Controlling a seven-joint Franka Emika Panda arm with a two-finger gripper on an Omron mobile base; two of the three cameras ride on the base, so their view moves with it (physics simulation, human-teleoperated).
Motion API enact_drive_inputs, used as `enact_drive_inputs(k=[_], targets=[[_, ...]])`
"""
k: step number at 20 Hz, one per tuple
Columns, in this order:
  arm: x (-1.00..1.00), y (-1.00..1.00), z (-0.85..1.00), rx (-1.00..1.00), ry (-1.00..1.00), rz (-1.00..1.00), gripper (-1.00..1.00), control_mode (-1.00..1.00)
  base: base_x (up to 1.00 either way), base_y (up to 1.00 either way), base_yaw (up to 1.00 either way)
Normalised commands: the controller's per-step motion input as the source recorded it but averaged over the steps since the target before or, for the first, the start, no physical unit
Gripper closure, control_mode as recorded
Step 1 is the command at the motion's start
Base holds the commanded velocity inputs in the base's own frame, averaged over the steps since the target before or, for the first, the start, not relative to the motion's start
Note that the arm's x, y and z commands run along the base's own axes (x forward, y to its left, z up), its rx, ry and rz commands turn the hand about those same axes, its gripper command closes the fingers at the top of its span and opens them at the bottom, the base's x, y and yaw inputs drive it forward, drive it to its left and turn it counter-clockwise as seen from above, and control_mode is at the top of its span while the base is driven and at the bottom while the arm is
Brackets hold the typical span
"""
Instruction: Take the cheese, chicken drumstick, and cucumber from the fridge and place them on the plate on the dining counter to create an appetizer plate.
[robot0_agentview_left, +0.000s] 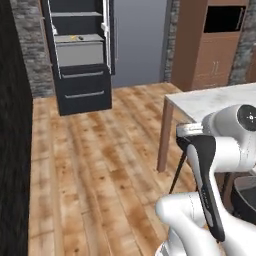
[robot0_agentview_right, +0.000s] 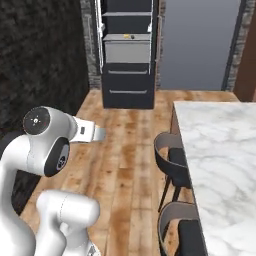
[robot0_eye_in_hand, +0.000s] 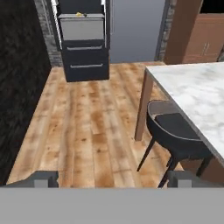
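I see the dark charcoal fridge (robot0_eye_in_hand: 84, 41) standing open, a small yellow cheese (robot0_eye_in_hand: 79, 14) on its grey shelf; my gripper (robot0_eye_in_hand: 113, 178) is spread wide, empty.

No lettering, labels, brand marks or numbers can be read anywhere in this kitchen. The fridge (robot0_agentview_left: 82, 55) front, at twelve o'clock from the robot, and the dining counter (robot0_agentview_right: 220, 150) carry none.

Home kitchen: open fridge (robot0_agentview_left: 82, 55), marble dining counter (robot0_agentview_right: 220, 150), wooden cabinets (robot0_agentview_left: 215, 45).
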Motion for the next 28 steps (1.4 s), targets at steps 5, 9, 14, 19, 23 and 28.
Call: enact_drive_inputs(k=[5, 9, 14, 19, 23, 28], targets=[[0.00, 0.00, 0.00, 0.00, 0.00, 0.00, -1.00, 1.00, 0.98, 0.28, 0.55], [0.00, 0.00, 0.00, 0.00, 0.00, 0.00, -1.00, 1.00, 1.00, 0.10, 0.41], [0.00, 0.00, 0.00, 0.00, 0.00, 0.00, -1.00, 1.00, 1.00, -0.18, 0.28], [0.00, 0.00, 0.00, 0.00, 0.00, 0.00, -1.00, 1.00, 0.97, -0.42, 0.05], [0.00, 0.00, 0.00, 0.00, 0.00, 0.00, -1.00, 1.00, 0.89, -0.22, -0.04], [0.00, 0.00, 0.00, 0.00, 0.00, 0.00, -1.00, 1.00, 0.83, -0.12, -0.19]])
